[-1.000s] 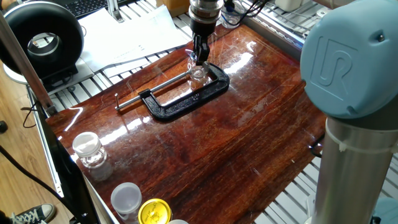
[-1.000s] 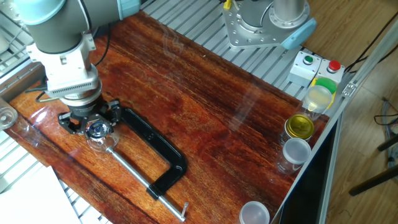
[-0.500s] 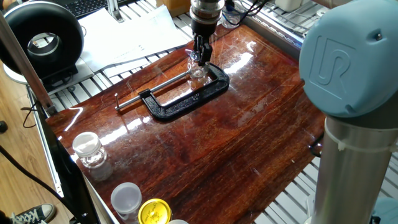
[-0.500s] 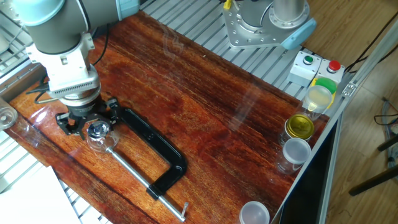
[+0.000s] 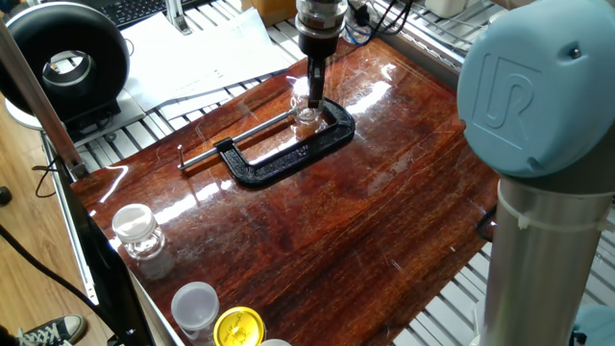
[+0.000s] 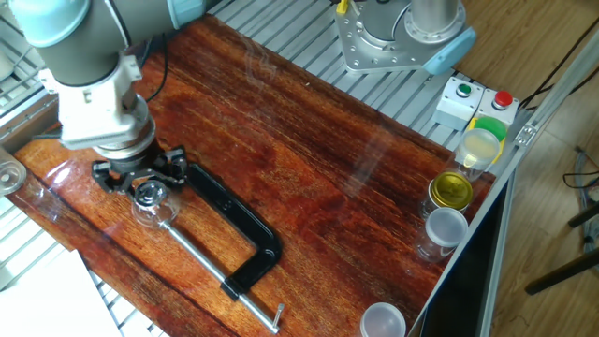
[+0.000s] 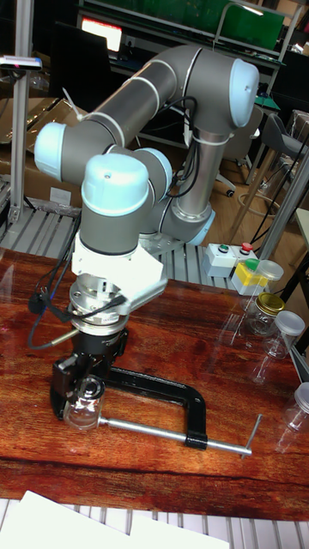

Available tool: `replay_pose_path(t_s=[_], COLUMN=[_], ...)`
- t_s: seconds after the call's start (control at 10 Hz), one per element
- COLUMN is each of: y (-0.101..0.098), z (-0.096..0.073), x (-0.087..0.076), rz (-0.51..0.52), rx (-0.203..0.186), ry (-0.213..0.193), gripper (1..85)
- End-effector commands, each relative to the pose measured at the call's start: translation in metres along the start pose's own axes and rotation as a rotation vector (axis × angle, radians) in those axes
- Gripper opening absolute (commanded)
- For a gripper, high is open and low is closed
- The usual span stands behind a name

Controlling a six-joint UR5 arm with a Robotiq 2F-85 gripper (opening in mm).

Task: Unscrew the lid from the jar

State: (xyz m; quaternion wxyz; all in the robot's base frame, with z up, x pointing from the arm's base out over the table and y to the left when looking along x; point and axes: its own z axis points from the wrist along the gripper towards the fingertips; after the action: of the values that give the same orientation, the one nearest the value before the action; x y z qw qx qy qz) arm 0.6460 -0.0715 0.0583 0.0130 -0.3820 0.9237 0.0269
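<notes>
Jaws straddle the lid [image 6: 147, 195] atop the clamped jar [image 7: 84, 410].

Bright, even overhead light throws white glare streaks across the glossy table [image 5: 384, 221], shadows stay soft, and the near arm [image 5: 538, 86] looks slightly blurred.

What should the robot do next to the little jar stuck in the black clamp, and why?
Probably lower a little and close on the lid. The end effector sits just above the jar, which the clamp holds, and the lid looks still on, with the fingers apparently not gripping it yet.
</notes>
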Motion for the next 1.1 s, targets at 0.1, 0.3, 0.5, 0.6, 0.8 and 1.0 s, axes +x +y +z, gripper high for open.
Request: replay_pose_path(t_s=[0.1,0.3,0.5,0.6,0.8,1.0], y=[-0.005,0.002,0.007,0.01,0.001,-0.012], z=[-0.014,-0.014,-0.016,-0.016,-0.014,-0.016], x=[-0.005,-0.014,-0.027,-0.036,-0.036,-0.025], rz=[0.276,0.421,0.552,0.595,0.605,0.602], rx=[-0.027,-0.066,-0.101,-0.124,-0.119,-0.114], ry=[0.003,0.001,-0.002,-0.01,-0.019,-0.013], gripper=[68.7,68.3,67.3,66.7,66.0,66.0])
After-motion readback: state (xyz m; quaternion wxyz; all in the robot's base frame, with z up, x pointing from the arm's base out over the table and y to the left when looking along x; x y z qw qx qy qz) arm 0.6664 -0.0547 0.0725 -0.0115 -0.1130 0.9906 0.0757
